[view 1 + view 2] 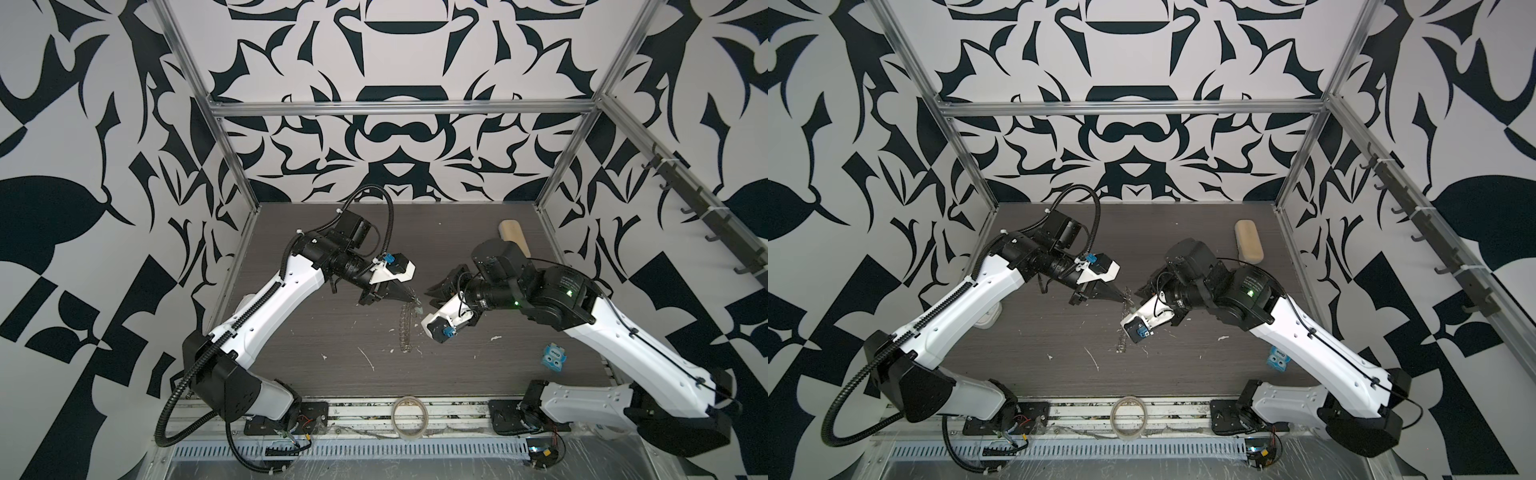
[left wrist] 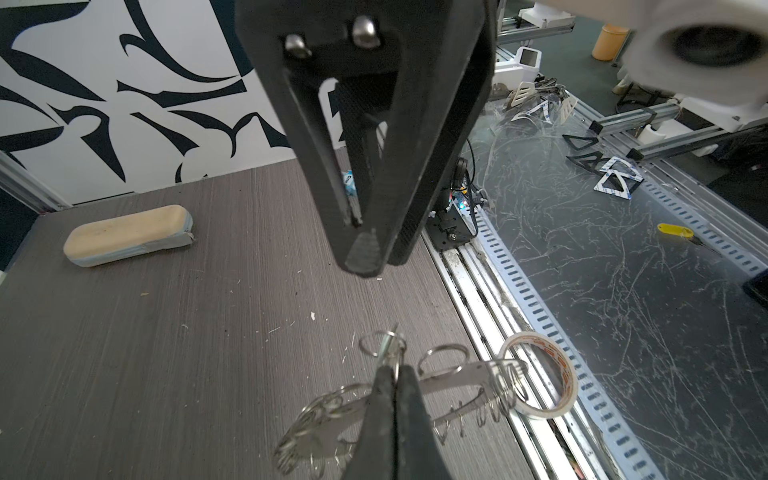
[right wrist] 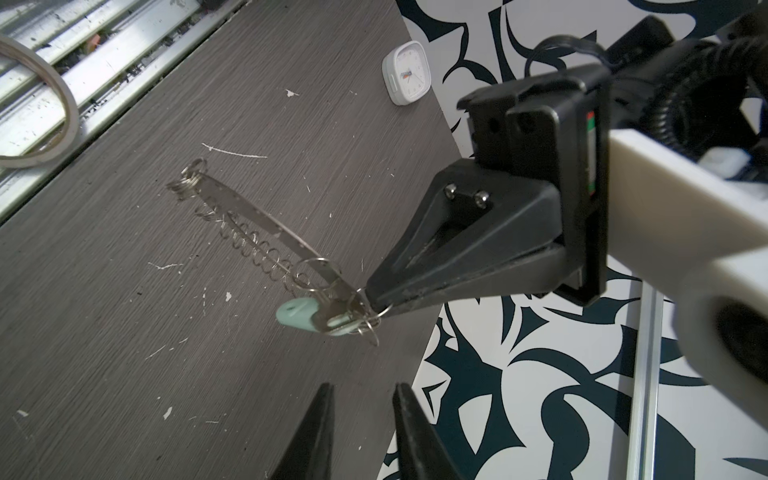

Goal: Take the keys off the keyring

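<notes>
The left pincer [image 3: 371, 300] is pressed together on the rim of the flat grey perforated metal keyring [image 3: 257, 220] fringed with wire loops [image 3: 266, 254]. The keyring is held edge-on over the wood-grain surface [image 3: 124, 311], with the small silver key [image 3: 334, 320] and its pale oval plastic tag [image 3: 296, 313] hanging just beside the tips. The right pincer [image 3: 362, 386] is spread and empty, near the key but apart from it. Should the key be pulled sideways, the rim may be dragged from the pinch, or a neighbouring loop snagged.
</notes>
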